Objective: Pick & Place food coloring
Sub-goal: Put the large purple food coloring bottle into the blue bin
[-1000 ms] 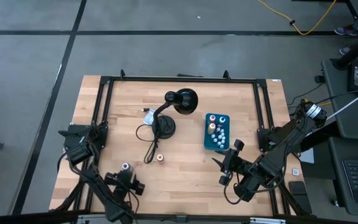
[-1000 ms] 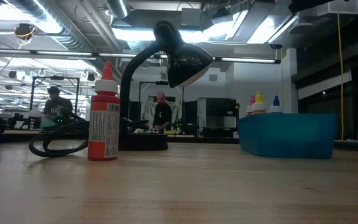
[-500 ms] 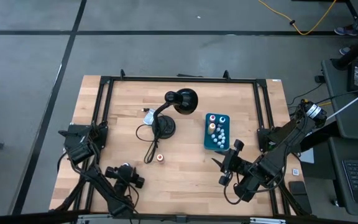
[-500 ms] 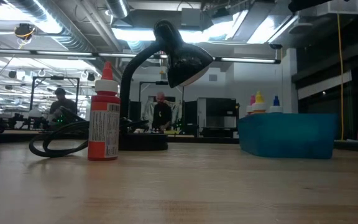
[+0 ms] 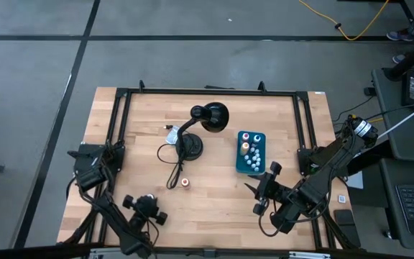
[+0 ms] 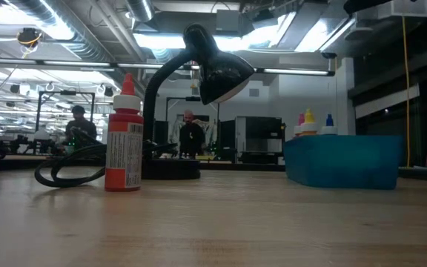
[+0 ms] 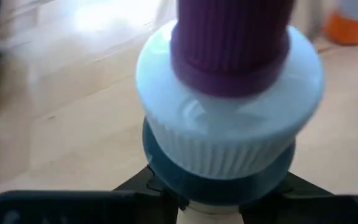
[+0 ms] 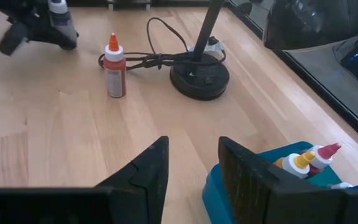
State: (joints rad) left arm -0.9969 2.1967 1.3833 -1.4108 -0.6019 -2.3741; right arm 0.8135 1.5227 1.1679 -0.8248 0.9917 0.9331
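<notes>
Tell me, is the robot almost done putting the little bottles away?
Several bottles already sit in the teal box. The left gripper holds a purple-capped bottle near the table's front. The red bottle stands loose on the table. The right gripper waits open.

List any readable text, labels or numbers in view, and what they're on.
Nothing can be read.
Red bottle: its white label carries small print, too blurred to read.
Purple-capped bottle in the left hand: no lettering visible.
Teal box and desk lamp: no markings visible.
</notes>
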